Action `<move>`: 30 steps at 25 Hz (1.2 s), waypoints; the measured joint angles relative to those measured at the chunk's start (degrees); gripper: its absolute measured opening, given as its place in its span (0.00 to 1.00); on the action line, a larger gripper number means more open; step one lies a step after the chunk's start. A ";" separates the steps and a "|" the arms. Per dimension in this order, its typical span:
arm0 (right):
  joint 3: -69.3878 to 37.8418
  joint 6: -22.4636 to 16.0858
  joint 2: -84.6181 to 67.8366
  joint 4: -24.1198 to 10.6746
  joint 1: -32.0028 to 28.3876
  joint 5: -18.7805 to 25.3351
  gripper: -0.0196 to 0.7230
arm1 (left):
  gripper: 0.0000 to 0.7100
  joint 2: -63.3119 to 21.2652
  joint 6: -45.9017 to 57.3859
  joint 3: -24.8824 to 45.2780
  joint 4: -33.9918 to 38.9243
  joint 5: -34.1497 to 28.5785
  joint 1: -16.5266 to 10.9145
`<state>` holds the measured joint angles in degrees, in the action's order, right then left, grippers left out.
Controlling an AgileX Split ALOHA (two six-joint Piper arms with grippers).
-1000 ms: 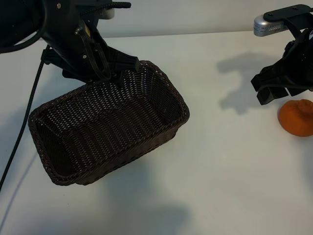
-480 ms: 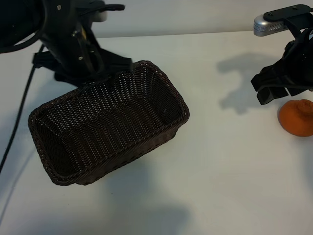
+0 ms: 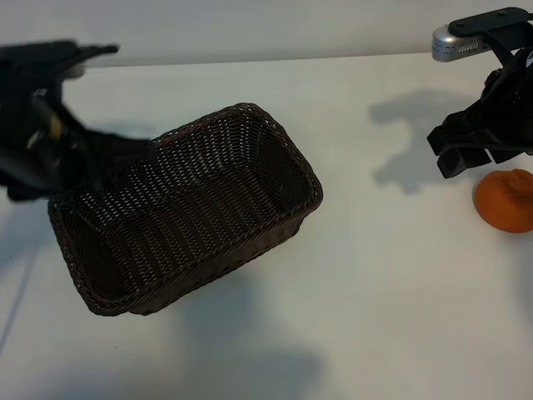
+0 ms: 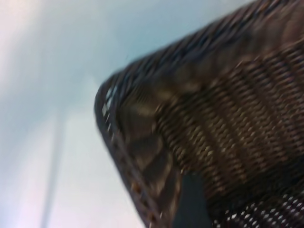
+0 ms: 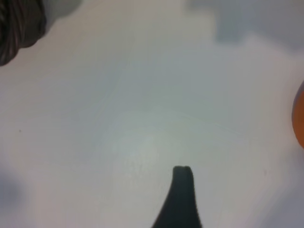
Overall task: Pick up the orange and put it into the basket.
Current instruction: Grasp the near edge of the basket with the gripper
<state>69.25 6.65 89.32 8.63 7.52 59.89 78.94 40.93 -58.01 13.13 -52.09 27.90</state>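
The orange (image 3: 505,200) lies on the white table at the far right; a sliver of it (image 5: 300,121) shows in the right wrist view. The dark woven basket (image 3: 275,146) stands empty at centre left, and its rim (image 4: 111,137) fills the left wrist view. My right gripper (image 3: 463,155) hangs open just above and left of the orange, not touching it; one of its fingers (image 5: 182,190) shows over bare table. My left gripper (image 3: 125,154), blurred by motion, is open at the basket's far left rim, holding nothing; one finger (image 4: 190,202) shows against the weave.
White table (image 3: 391,292) spreads between the basket and the orange and along the front. A faint shadow line trails down the left edge. A corner of the basket (image 5: 19,26) shows in the right wrist view.
The left arm has swung left, away from the basket's far rim, toward the table's left edge. Basket, orange and right arm have stayed where they were.
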 joint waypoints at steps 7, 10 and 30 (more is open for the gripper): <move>0.00 0.01 0.00 0.05 0.00 -0.05 0.83 | 0.81 -7.21 11.70 10.04 4.98 1.95 0.00; 0.00 0.01 0.00 0.05 0.00 -0.05 0.83 | 0.81 -8.23 14.72 13.29 6.96 1.91 -1.36; 0.00 0.01 0.00 0.31 0.00 -0.53 0.83 | 0.81 0.00 13.26 20.32 -3.56 22.92 -10.61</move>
<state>69.25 6.66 89.32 8.94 7.52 59.36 78.93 54.19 -37.69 9.57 -29.17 17.29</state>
